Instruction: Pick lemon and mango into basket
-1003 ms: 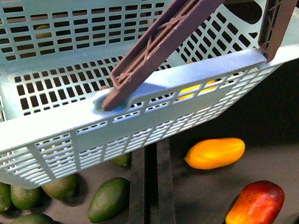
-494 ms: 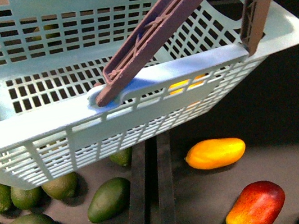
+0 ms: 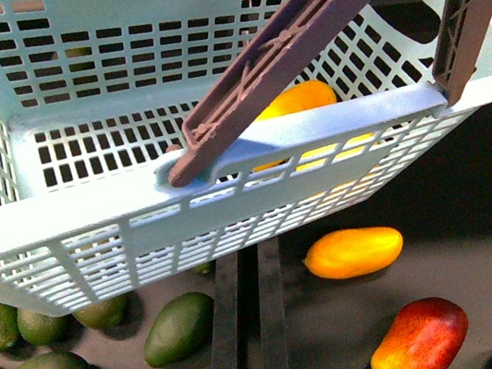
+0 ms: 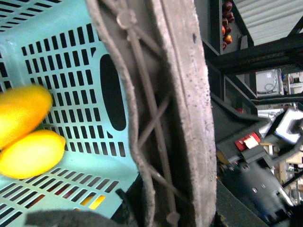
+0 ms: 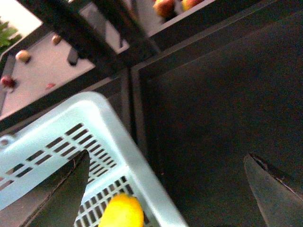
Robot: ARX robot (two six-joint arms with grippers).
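- the right gripper (image 5: 166, 155) is wide open. its two dark fingers (image 5: 57, 194) stand far apart and nothing is between them.
- it is over a corner of the basket (image 5: 71, 123) and touches nothing.
- the left wrist view is filled by a brown handle (image 4: 180, 94) of the basket, very close to the camera. i cannot tell if the left gripper is open or holds the handle, as its fingers do not show clearly.
- the mango (image 4: 21, 113) and the lemon (image 4: 31, 153) lie inside the basket, touching each other, near a slotted wall.
- only the left wrist view shows both fruits clearly at once.
- the front view shows the basket tilted, with the mango (image 3: 300, 99) by its near wall, half hidden behind the handle (image 3: 290, 46).
- the front view shows the dark trays (image 3: 486, 278) below the basket. a second yellow mango (image 3: 355, 251) and a red mango (image 3: 420, 339) lie in the right tray, apart from each other. green avocados (image 3: 180, 328) lie in the left tray.
- the right wrist view shows a yellow fruit (image 5: 123, 213) in the basket near the corner. i cannot tell if it is the lemon or the mango.
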